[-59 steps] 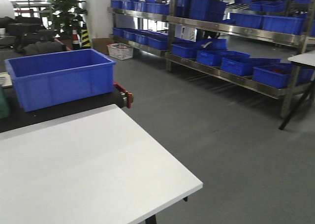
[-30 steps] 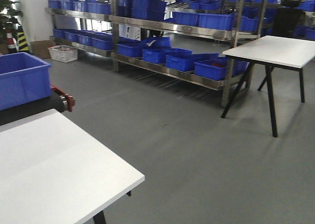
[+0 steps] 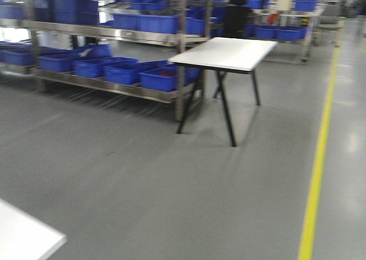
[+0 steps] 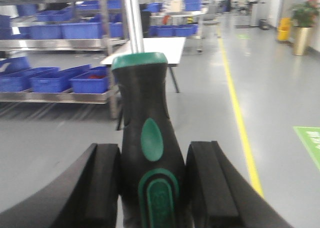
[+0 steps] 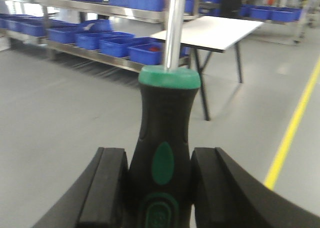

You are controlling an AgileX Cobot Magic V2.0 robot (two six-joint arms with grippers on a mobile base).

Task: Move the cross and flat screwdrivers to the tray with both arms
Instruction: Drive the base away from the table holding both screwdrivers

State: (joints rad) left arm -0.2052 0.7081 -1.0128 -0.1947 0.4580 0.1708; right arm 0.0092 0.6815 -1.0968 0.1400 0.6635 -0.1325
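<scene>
I'm mid-carry. My left gripper (image 4: pixel 152 188) pinches one screwdriver (image 4: pixel 144 107) by its handle, and my right gripper (image 5: pixel 160 193) pinches the other screwdriver (image 5: pixel 166 112) likewise, shafts pointing outward. The tray isn't in view; next I must reach it, then lower and release both.

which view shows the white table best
Exterior front-facing: the white black-legged table stands whole, unblocked. Right wrist: the shaft of the held black-and-green screwdriver crosses its left end. Left wrist: the other screwdriver hides much of it.
</scene>
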